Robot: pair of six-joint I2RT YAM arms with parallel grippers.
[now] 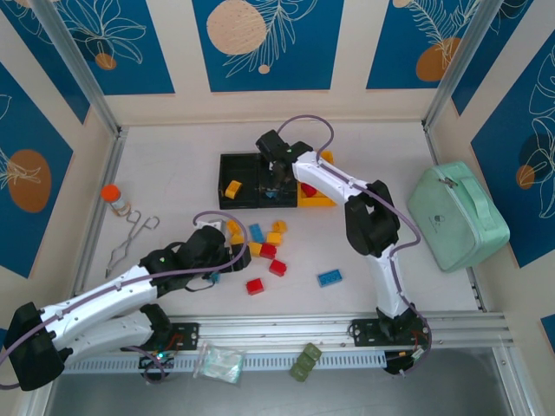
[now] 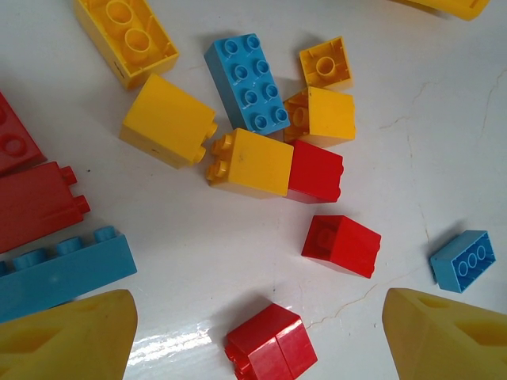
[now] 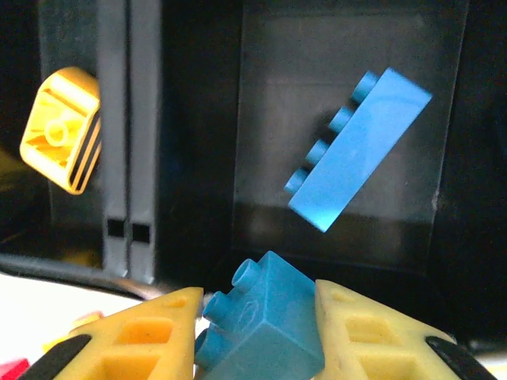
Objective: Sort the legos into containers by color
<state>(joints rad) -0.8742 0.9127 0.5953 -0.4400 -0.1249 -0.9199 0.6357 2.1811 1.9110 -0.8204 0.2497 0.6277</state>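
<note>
My right gripper (image 3: 257, 332) is shut on a blue brick (image 3: 265, 321), tilted with its studs to the left, above the middle black container (image 1: 276, 198). A second blue brick (image 3: 360, 146) lies inside that bin. The left black container (image 1: 227, 165) holds a yellow brick (image 3: 59, 131), and the yellow-orange container (image 1: 323, 202) holds a red brick (image 1: 308, 189). My left gripper (image 2: 260, 336) hangs open over the loose legos. A red brick (image 2: 269, 347) lies on the table between its yellow fingers (image 2: 71, 336). Several other red, yellow and blue bricks are scattered past it.
A mint-green case (image 1: 457, 217) stands at the right. An orange-capped bottle (image 1: 111, 195) and metal tongs (image 1: 130, 236) lie at the left. An olive-green toy (image 1: 305, 361) and a clear plastic bag (image 1: 218, 362) rest on the near rail. A lone blue brick (image 1: 329, 277) lies right of the pile.
</note>
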